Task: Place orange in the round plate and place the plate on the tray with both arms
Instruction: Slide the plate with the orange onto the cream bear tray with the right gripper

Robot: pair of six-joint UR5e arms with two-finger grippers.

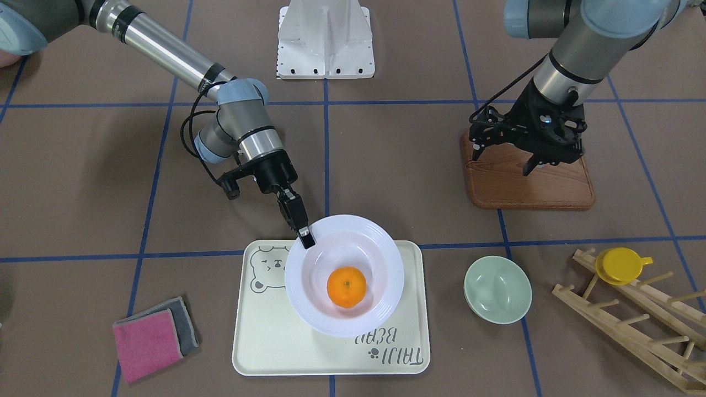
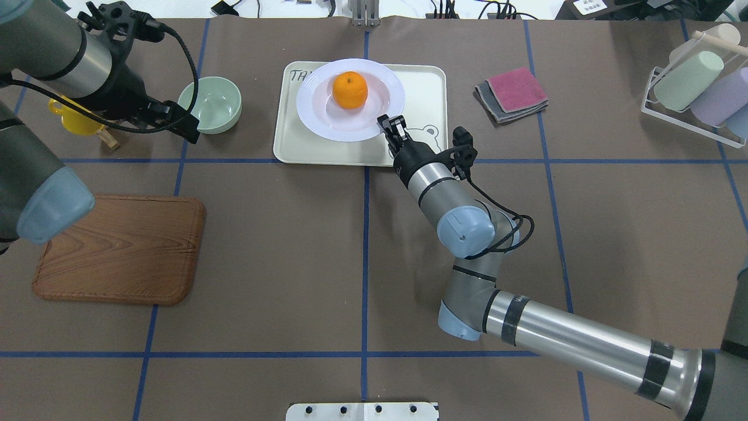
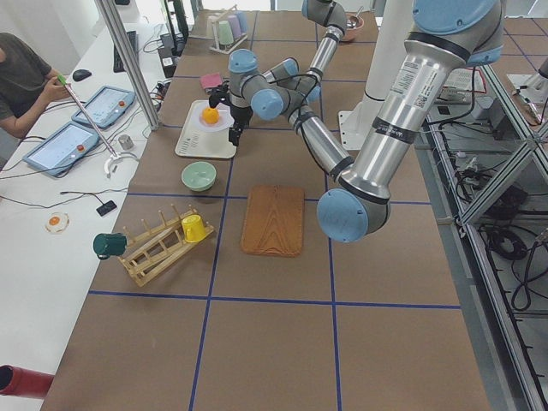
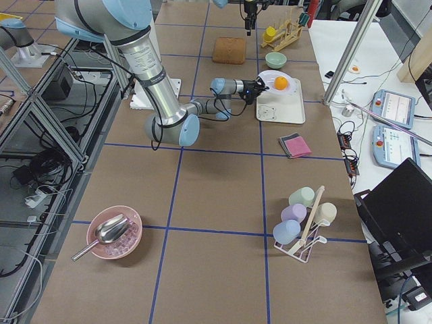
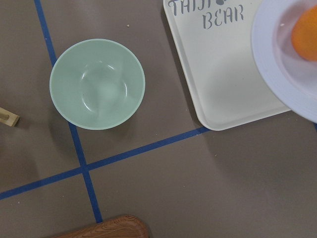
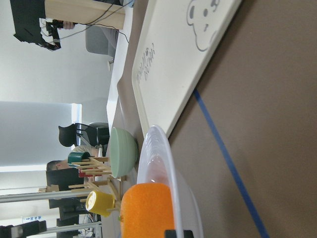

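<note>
Brown table (image 2: 292, 263), blue tape grid. Directly on it:
- tray (image 2: 432, 93), far side, centre
- green bowl (image 2: 210, 105), just left of tray
- wooden rack (image 1: 634, 320), left beyond that
- board (image 2: 120, 248), left of tray, nearer robot
- cloths (image 2: 514, 93), near tray's right
- cup stand (image 2: 695, 88), far right of tray
- pink bowl (image 4: 113, 233), well apart from tray

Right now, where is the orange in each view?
Front-facing: orange lower centre.
Overhead: orange upper centre.
Exterior left: orange upper left.
Exterior right: orange upper right.
Left wrist: orange top-right corner, cut off.
Right wrist: orange bottom centre.
Landmark: plate holding it.
</note>
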